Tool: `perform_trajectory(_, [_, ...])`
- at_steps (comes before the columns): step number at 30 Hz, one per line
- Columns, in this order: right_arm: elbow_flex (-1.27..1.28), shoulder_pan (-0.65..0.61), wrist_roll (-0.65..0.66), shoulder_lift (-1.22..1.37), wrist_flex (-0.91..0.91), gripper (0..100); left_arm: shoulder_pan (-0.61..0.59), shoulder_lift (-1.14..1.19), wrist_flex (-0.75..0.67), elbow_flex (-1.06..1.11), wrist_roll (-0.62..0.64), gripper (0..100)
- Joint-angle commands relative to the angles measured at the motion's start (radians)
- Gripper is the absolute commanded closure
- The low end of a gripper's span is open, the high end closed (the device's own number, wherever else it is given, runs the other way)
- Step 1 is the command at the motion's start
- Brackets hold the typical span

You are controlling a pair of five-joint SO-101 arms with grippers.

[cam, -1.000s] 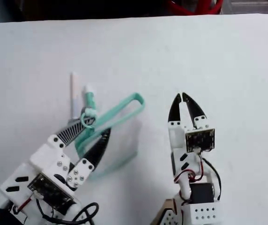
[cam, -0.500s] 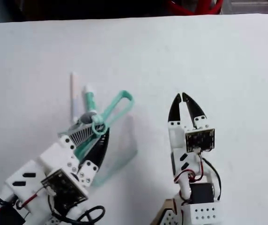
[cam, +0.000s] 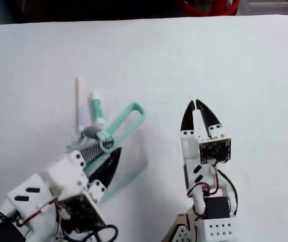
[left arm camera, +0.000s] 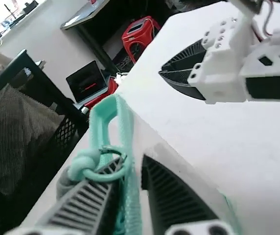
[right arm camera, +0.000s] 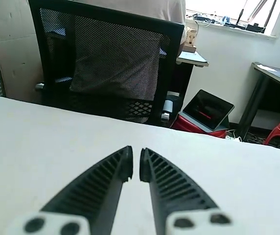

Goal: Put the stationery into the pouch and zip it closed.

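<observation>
White surface [cam: 244, 60] lies bare out to its far edge and between the arms. Left claw [cam: 109, 147] is clamped on the teal zip band of the clear pouch [cam: 126, 117] — close up, the zip pull [left arm camera: 87, 164] loops over its ribbed finger. Teal pen [cam: 97, 107] and thin white stick [cam: 77, 101] lie just beside the pouch. Right claw [cam: 194, 104] stands well apart, closed to a sliver — empty.
</observation>
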Motion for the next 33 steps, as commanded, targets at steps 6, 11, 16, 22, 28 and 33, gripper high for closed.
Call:
perform_trajectory(6, [0.006, -0.01, 0.005, -0.002, 0.001, 95.7, 0.13, 0.036, 0.114, -0.031, -0.069, 98])
perform_trajectory(11, [0.006, -0.01, 0.005, -0.004, -0.001, 95.7, 0.131, 0.076, 0.114, -0.063, -0.06, 98])
perform_trajectory(16, [-0.009, -0.004, 0.005, -0.004, 0.005, 95.7, 0.061, 0.165, -0.112, -0.081, 0.063, 98])
perform_trajectory(22, [-0.236, -0.002, 0.005, -0.004, 0.346, 95.6, -0.039, 0.17, -0.287, 0.046, 0.135, 98])
perform_trajectory(28, [-0.434, -0.012, 0.002, 0.007, 0.418, 83.3, -0.038, 0.048, -0.229, 0.084, 0.064, 98])
perform_trajectory(33, [-0.694, -0.096, 0.003, 0.163, 0.507, 81.6, -0.044, -0.031, -0.084, 0.084, -0.02, 98])
